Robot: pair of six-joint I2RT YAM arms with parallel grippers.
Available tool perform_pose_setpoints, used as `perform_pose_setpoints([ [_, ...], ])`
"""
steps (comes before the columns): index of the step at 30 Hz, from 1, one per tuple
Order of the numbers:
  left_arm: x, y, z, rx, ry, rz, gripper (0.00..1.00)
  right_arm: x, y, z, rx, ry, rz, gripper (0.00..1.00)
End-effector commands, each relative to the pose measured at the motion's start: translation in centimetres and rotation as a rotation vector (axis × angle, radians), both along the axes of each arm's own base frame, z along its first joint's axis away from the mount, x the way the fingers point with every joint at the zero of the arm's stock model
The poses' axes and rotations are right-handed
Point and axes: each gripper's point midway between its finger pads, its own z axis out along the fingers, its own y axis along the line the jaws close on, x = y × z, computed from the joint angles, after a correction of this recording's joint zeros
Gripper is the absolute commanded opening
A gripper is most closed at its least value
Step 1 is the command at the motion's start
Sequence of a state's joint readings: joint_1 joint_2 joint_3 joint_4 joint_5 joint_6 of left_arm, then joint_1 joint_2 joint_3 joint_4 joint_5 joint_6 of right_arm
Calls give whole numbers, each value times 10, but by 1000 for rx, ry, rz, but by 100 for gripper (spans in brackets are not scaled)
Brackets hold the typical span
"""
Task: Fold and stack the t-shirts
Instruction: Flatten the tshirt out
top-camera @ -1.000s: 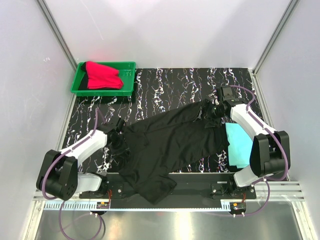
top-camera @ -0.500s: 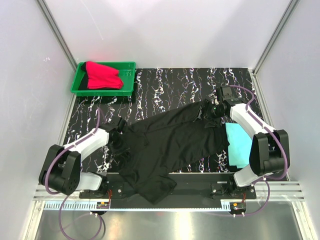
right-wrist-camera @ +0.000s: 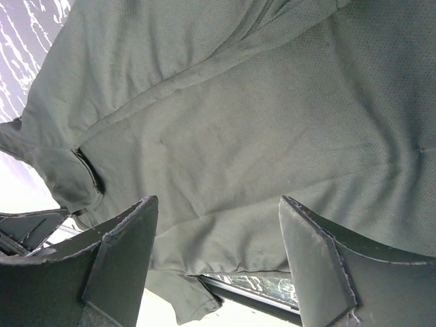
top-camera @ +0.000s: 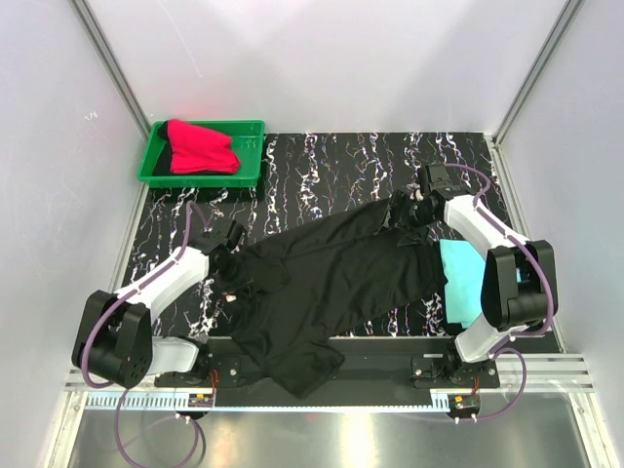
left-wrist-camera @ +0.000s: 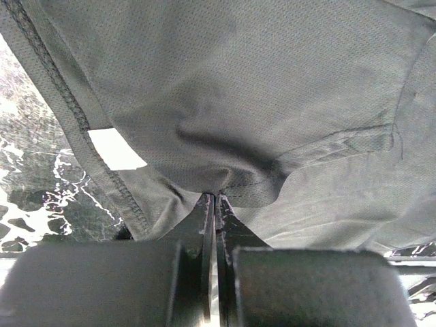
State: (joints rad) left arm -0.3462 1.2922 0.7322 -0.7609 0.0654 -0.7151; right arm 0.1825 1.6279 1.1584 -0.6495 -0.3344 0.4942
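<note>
Green tray (top-camera: 246, 146): sits at the far left corner of the table (top-camera: 322, 171) and holds the red t-shirt (top-camera: 200, 148), which is bunched up.
Left gripper (left-wrist-camera: 215, 199): pressed together, pinching a small fold of the black t-shirt (top-camera: 331, 278) close to its stitched hem, near a white label (left-wrist-camera: 116, 148).
Black t-shirt: lies crumpled across the middle of the table between the two arms, with its near corner over the front rail.
Handling: the cloth looks thin, light and limp. It will likely sag and drag from a single pinch, so hems, shoulders or corners seem the places to take, one per claw.
Right gripper (right-wrist-camera: 216, 211): spread wide, low over the shirt's far right end, with nothing pinched between its fingers.
Turquoise t-shirt (top-camera: 468, 283): lies flat at the right, partly under the right arm and beside the black cloth.
</note>
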Motion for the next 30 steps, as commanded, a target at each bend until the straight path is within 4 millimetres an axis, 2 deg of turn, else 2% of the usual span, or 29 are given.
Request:
perform_pose_setpoints([
  [1,10,0,12,3,-48,-16,0,15,5,13,12,-54,9,79],
  [4,13,0,19,-3,-77,-24,0,22,-9,8,-48,-52,-67,79],
  [7,20,0,34,-11,-146,-40,0,42,-28,3,-134,-59,-203,72],
  [8,22,0,38,-9,-163,-40,0,49,-28,-4,-133,-48,-244,70],
  [10,28,-1,52,-20,-218,-48,0,62,-37,-6,-154,-52,-315,56],
  [12,33,-2,63,-31,-260,-53,0,71,-50,-13,-155,-42,-366,46],
  [13,38,-4,76,-41,-305,-64,0,77,-52,-15,-130,-53,-375,46],
  [14,40,-4,82,-43,-326,-68,0,79,-54,-21,-119,-42,-374,46],
  [16,46,-4,99,-46,-386,-79,0,85,-58,-21,-84,-38,-353,50],
  [17,48,-3,104,-43,-401,-81,0,86,-59,-28,-78,-20,-344,51],
  [20,53,-5,116,-52,-437,-99,0,89,-58,-30,-63,-12,-337,54],
  [30,55,-10,126,-68,-463,-132,0,99,-50,-49,-10,39,-376,50],
])
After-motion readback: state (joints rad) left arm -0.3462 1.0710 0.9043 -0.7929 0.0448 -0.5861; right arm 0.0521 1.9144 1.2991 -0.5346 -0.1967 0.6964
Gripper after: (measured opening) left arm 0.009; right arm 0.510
